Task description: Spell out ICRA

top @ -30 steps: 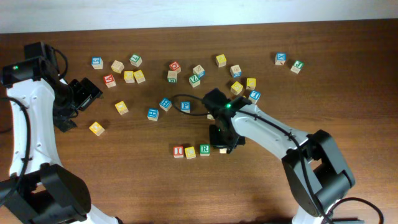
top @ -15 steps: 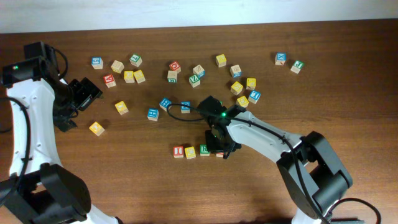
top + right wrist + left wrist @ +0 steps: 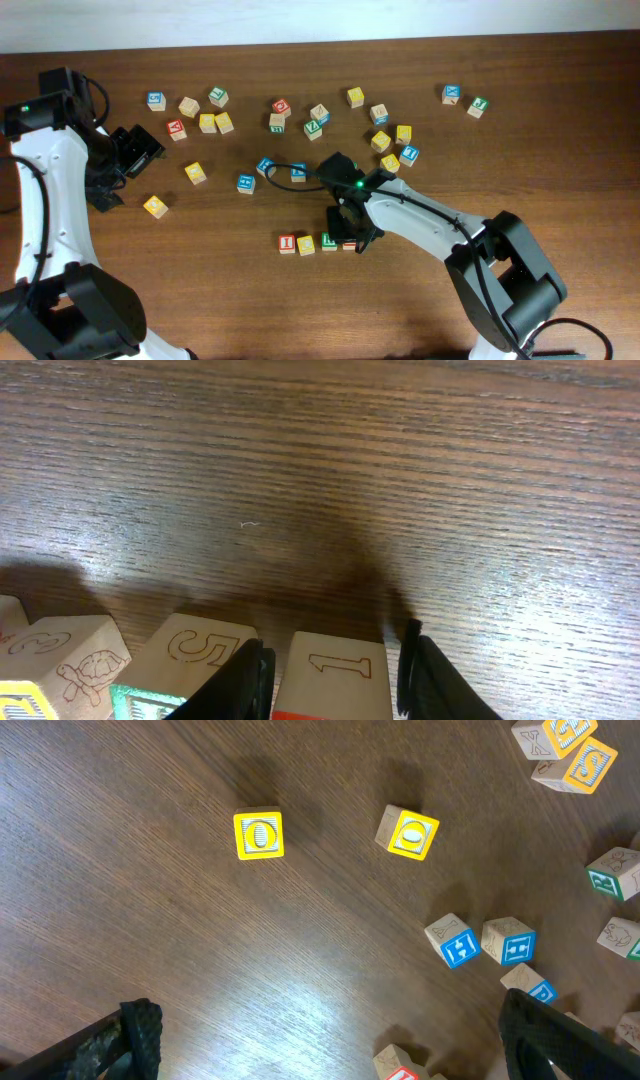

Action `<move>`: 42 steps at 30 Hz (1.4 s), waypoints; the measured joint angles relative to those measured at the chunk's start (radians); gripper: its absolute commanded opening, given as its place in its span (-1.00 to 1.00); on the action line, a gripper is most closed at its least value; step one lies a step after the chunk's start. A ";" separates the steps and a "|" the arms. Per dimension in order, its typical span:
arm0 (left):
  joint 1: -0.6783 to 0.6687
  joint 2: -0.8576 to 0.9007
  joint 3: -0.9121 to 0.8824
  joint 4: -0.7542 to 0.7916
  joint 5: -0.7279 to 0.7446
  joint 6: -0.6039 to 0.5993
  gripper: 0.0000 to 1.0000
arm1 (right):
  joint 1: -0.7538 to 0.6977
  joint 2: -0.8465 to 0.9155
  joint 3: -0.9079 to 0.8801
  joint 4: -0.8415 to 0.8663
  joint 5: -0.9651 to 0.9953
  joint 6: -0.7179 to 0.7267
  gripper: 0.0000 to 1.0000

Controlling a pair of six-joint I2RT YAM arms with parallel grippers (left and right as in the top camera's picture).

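Observation:
A row of blocks lies on the wooden table: a red I block [image 3: 287,243], a yellow block [image 3: 306,245] and a green R block [image 3: 328,241]. My right gripper [image 3: 349,232] is low at the row's right end, opening over a red-edged block [image 3: 350,245] that sits beside the R block. In the right wrist view this block [image 3: 337,668] shows a "1" face between my fingers [image 3: 335,680], next to the "5" face of the green block [image 3: 195,650]. My left gripper [image 3: 138,150] is open and empty at the far left [image 3: 330,1050].
Loose letter blocks are scattered across the back of the table, from a blue one [image 3: 156,100] to a green one [image 3: 478,106]. Yellow blocks [image 3: 259,834] [image 3: 408,831] and blue blocks [image 3: 458,940] lie under the left wrist. A black cable [image 3: 285,160] loops near the middle.
My right gripper has pushed the red-edged block left and down, up against the right end of the row. The left arm has not moved.

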 measured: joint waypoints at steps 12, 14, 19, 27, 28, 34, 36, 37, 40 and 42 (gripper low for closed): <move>0.000 0.000 0.000 0.000 0.000 0.000 0.98 | -0.018 0.000 -0.001 0.066 0.058 -0.016 -0.11; 0.000 0.000 0.000 -0.001 0.000 0.000 0.98 | -0.080 0.001 0.038 0.009 0.057 -0.027 -0.11; 0.000 0.000 0.000 -0.003 0.000 0.000 0.98 | -0.261 0.010 0.481 -0.477 0.012 -0.165 0.13; 0.000 0.000 0.000 0.000 0.000 0.000 0.98 | -0.427 -0.112 0.853 -0.943 0.017 -0.270 0.84; 0.000 0.000 0.000 0.006 0.000 0.000 0.98 | -0.427 -0.136 0.853 -0.943 0.020 -0.275 0.97; -0.001 0.000 0.001 0.000 0.170 0.004 0.98 | -0.427 -0.347 0.755 -0.941 0.035 -0.304 0.97; -0.016 0.000 0.001 -0.045 0.245 0.081 0.98 | -0.427 -0.425 0.708 -0.943 0.043 -0.308 0.97; -0.040 0.000 0.001 -0.071 0.261 0.135 0.98 | -0.427 -0.446 0.691 -0.943 0.046 -0.309 0.97; -0.198 0.000 -0.042 -0.082 0.169 0.239 0.98 | -0.427 -0.446 0.587 -0.862 0.047 -0.312 0.78; -0.302 -0.002 -0.150 -0.035 0.087 0.261 0.47 | -0.427 -0.425 0.458 -0.781 0.048 -0.315 0.21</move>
